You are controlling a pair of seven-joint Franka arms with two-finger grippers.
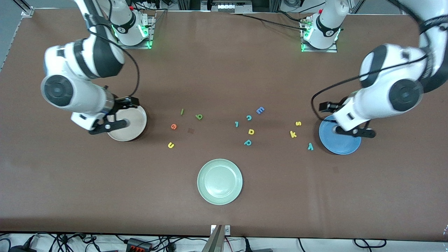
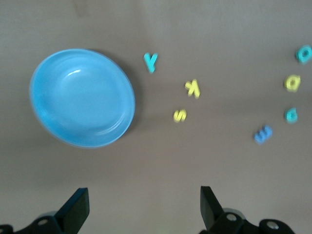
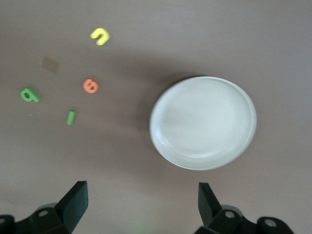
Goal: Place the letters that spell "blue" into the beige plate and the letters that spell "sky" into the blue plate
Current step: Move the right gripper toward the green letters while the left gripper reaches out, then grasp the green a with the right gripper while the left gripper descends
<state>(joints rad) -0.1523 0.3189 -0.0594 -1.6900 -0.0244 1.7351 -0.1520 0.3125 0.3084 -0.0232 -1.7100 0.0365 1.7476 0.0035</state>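
Note:
The beige plate (image 1: 134,122) (image 3: 203,122) lies toward the right arm's end of the table, with nothing on it. Beside it lie the green b (image 1: 199,117) (image 3: 29,95), dark green l (image 1: 182,111) (image 3: 70,117), yellow u (image 1: 170,145) (image 3: 100,36) and orange e (image 1: 173,126) (image 3: 90,86). The blue plate (image 1: 341,145) (image 2: 82,97) is bare at the left arm's end, with the yellow s (image 1: 298,123) (image 2: 180,115), yellow k (image 1: 293,134) (image 2: 193,87) and teal y (image 1: 310,146) (image 2: 151,61) beside it. My right gripper (image 1: 117,114) (image 3: 143,207) hangs open by the beige plate. My left gripper (image 1: 343,119) (image 2: 145,209) hangs open by the blue plate. Both hold nothing.
A pale green plate (image 1: 219,181) sits mid-table, nearer the front camera. Between the two letter groups lie a blue m (image 1: 260,110), teal c (image 1: 249,117), yellow d-like letter (image 1: 251,131), teal p (image 1: 247,142) and a small teal piece (image 1: 237,124).

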